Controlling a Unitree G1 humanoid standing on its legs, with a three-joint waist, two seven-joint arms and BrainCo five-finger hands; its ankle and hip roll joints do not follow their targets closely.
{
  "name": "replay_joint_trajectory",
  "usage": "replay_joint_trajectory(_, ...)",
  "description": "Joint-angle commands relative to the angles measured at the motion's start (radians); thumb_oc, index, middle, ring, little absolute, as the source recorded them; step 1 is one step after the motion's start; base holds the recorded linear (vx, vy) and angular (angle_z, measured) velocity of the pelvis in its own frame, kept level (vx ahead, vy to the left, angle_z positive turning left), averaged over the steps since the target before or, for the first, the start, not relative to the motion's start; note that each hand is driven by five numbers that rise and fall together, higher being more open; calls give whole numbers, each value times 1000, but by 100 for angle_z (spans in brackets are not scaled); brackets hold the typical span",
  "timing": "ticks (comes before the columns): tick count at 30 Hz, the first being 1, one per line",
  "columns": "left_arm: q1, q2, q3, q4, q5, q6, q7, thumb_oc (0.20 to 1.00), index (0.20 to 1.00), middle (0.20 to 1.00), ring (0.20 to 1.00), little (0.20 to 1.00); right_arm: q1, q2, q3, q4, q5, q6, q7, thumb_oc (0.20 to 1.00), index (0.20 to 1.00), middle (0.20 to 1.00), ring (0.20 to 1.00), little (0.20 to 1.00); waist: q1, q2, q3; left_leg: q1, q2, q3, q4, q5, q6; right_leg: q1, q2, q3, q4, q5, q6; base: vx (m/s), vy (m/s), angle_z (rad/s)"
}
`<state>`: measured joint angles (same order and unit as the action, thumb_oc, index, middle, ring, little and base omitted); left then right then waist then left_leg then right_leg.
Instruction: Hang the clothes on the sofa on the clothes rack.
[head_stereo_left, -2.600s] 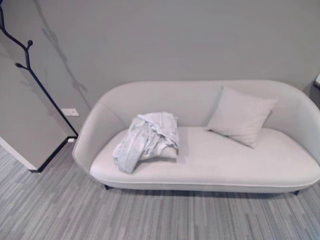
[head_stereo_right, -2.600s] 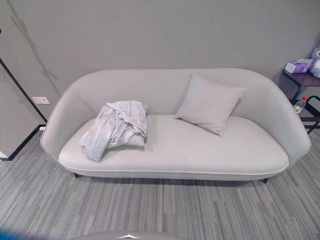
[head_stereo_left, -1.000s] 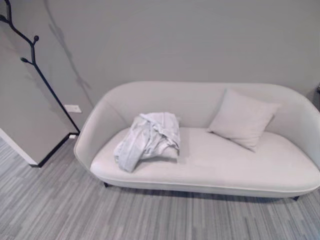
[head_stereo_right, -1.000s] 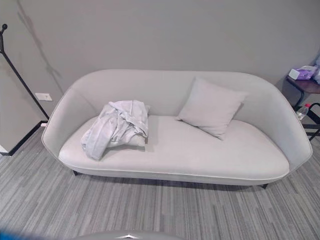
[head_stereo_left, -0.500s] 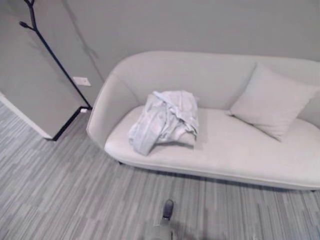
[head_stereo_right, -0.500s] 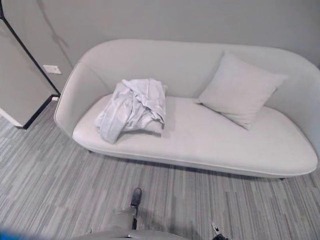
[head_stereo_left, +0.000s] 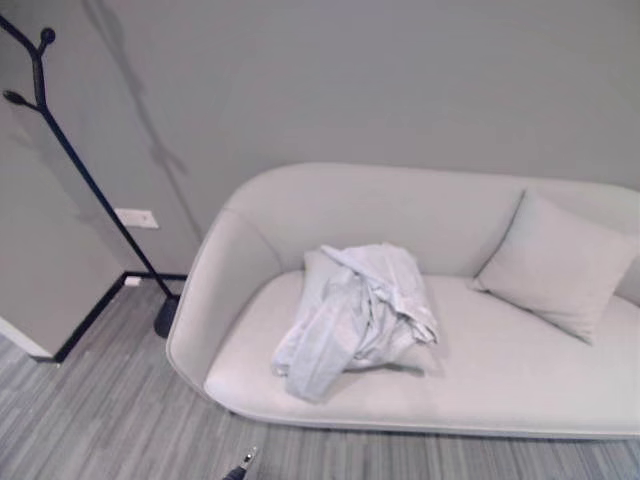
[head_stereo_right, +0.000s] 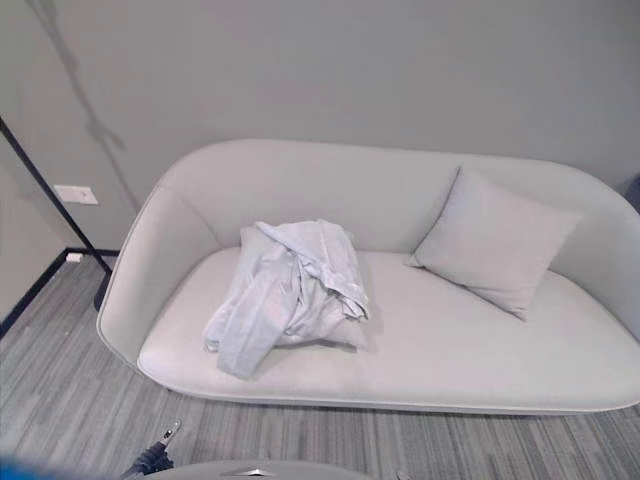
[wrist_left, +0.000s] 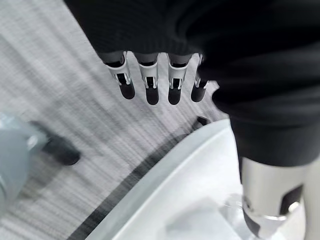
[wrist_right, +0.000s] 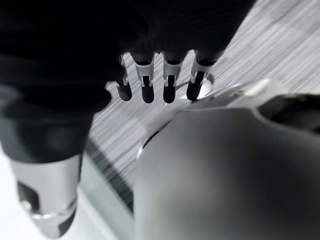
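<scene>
A black clothes rack (head_stereo_left: 62, 150) stood by the wall, farthest left, just beside the sofa's (head_stereo_left: 300, 210) arm. A crumpled pale garment (head_stereo_left: 352, 315) lay on the left part of the seat, well ahead of both hands and touched by neither. A cushion (head_stereo_left: 560, 265) leaned at the right. The left hand (wrist_left: 150, 82) hung with fingers straight and spread, holding nothing; the right hand (wrist_right: 155, 80) likewise, over the floor (head_stereo_left: 100, 420).

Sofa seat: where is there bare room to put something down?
The widest free patch of the sofa seat lies between the crumpled clothes and the cushion, running to the front edge. The end by the clothes rack is crowded by the clothes.
</scene>
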<state>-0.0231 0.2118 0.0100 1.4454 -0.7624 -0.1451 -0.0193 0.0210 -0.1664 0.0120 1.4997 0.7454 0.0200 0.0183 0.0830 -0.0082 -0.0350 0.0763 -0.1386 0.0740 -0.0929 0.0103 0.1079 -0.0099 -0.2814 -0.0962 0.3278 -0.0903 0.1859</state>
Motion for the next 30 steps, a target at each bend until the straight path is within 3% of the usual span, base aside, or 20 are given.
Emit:
replay_joint_trajectory(1,-15,19,80,40,45,-7,-8,1000,1000,1000,1000,1000,-72,-2,4,13,8,-19,15,1000,1000,1000,1000,1000,-8,-12,44,-36,85,-66,6,-13,-88,-8,182,-23,-217,88,-62,131,79,-10)
replay_joint_trajectory(3,-19,11,84,52,45,-4,-12,1000,1000,1000,1000,1000,-68,-1,14,19,24,-22,14,1000,1000,1000,1000,1000,-28,-21,62,-2,67,-92,6,-28,-86,-34,254,22,-261,99,-62,164,77,15)
replay_joint_trajectory(7,-8,-29,79,73,40,-6,-22,1000,1000,1000,1000,1000,-48,-3,5,42,44,-16,11,1000,1000,1000,1000,1000,-46,-33,67,34,37,-145,6,-41,-81,-42,321,126,-323,136,-71,156,44,41)
replay_joint_trajectory(15,30,-56,74,94,67,9,-35,1000,1000,1000,1000,1000,-42,-3,26,39,-9,-18,6,1000,1000,1000,1000,1000,-46,-29,30,79,56,-174,6,-65,-91,22,323,118,-331,126,-94,178,-54,37)
replay_joint_trajectory(16,15,-56,69,76,54,2,-14,1000,1000,1000,1000,1000,-66,-2,90,-29,-117,-53,-30,1000,1000,1000,1000,1000,-44,-32,30,91,80,-193,16,-82,-108,30,323,120,-330,121,-95,160,-80,26)
replay_joint_trajectory(17,15,-56,70,76,54,2,-13,1000,1000,1000,1000,1000,-65,-2,90,-30,-118,-53,-31,1000,1000,1000,1000,1000,-45,-32,30,92,80,-194,16,-82,-108,31,323,119,-330,120,-95,198,-137,36)
replay_joint_trajectory(19,-22,-75,29,8,27,-14,9,1000,1000,1000,1000,1000,-101,-12,164,-111,-255,-75,-82,1000,1000,1000,1000,1000,-42,-42,60,0,71,-178,199,-131,-133,45,312,113,-344,118,-99,24,-71,24)
replay_joint_trajectory(20,-39,-83,13,-27,7,-22,16,1000,1000,1000,1000,1000,-116,-21,186,-141,-290,-77,-95,1000,1000,1000,1000,1000,-37,-45,85,-55,61,-171,291,-118,-151,50,305,114,-342,117,-105,-46,-15,14)
replay_joint_trajectory(22,-54,-95,-8,-58,-15,-27,20,1000,1000,1000,1000,1000,-144,-30,211,-171,-311,-77,-106,1000,1000,1000,1000,1000,-34,-47,112,-143,60,-164,429,-96,-150,58,300,112,-338,107,-118,-5,11,21)
replay_joint_trajectory(23,-65,-104,-21,-65,-34,-31,25,1000,1000,1000,1000,1000,-172,-40,240,-167,-339,-73,-108,1000,1000,1000,1000,1000,-29,-52,123,-211,92,-143,472,-66,-138,68,287,107,-339,95,-126,53,31,4)
replay_joint_trajectory(25,-65,-104,-21,-65,-34,-31,25,1000,1000,1000,1000,1000,-173,-40,240,-167,-339,-73,-108,1000,1000,1000,1000,1000,-29,-51,124,-211,92,-143,474,-67,-138,68,288,107,-339,94,-126,83,43,-2)
replay_joint_trajectory(26,-61,-109,-25,-74,-44,-32,23,1000,1000,1000,1000,1000,-179,-40,255,-168,-355,-68,-110,1000,1000,1000,1000,1000,-19,-56,119,-218,143,-123,375,-67,-131,84,273,100,-350,74,-121,175,85,4)
replay_joint_trajectory(27,-57,-108,-26,-72,-41,-33,24,1000,1000,1000,1000,1000,-177,-41,256,-170,-363,-69,-109,1000,1000,1000,1000,1000,-16,-55,115,-199,165,-123,312,-46,-137,89,271,98,-352,66,-119,247,138,2)
replay_joint_trajectory(30,-51,-112,-43,-70,-32,-32,30,1000,1000,1000,1000,1000,-173,-51,249,-165,-379,-66,-120,1000,1000,1000,1000,1000,-4,-22,100,-258,242,-172,55,108,-190,128,265,107,-340,2,-119,238,207,12)
